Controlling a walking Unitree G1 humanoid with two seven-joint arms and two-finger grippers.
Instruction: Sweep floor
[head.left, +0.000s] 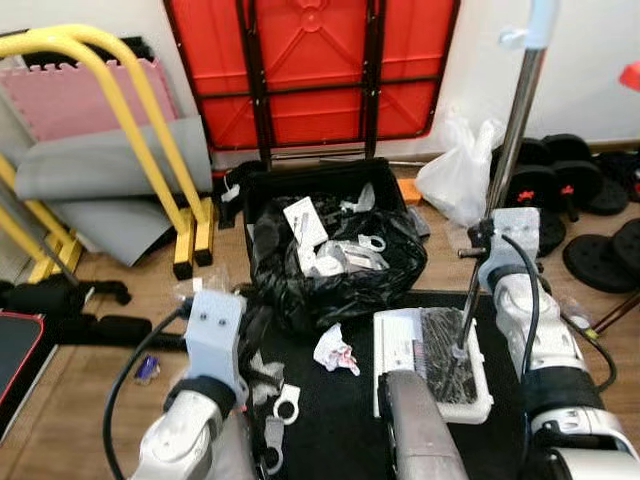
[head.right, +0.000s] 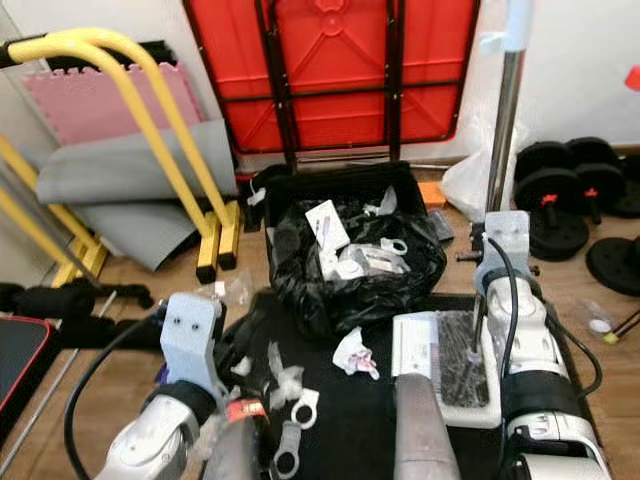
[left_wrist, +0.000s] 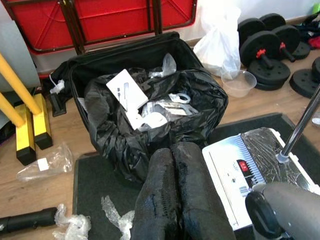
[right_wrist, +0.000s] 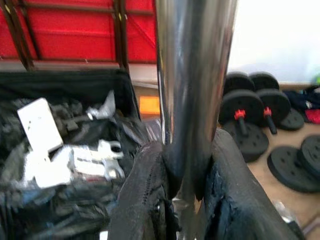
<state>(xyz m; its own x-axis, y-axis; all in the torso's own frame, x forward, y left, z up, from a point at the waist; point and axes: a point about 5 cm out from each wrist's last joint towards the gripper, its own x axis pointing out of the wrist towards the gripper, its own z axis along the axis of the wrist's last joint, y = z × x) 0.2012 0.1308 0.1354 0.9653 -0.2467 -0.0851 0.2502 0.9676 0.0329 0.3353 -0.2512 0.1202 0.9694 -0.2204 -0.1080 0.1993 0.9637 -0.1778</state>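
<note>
Right gripper (right_wrist: 187, 190) clamped on broom pole (head.left: 505, 170); brush head (head.left: 447, 355) resting flat on black mat (head.left: 330, 420), just in front of bin bag (head.left: 330, 265). Left gripper (left_wrist: 182, 195) closed on nothing, hovering over mat just short of bin bag.

Risk, judged: forward stroke likely to snag bag edge and spill contents; pole could twist in grip.

Count on mat: one crumpled wrapper (head.left: 335, 350), two white rings (head.right: 295, 425), several plastic scraps.
</note>
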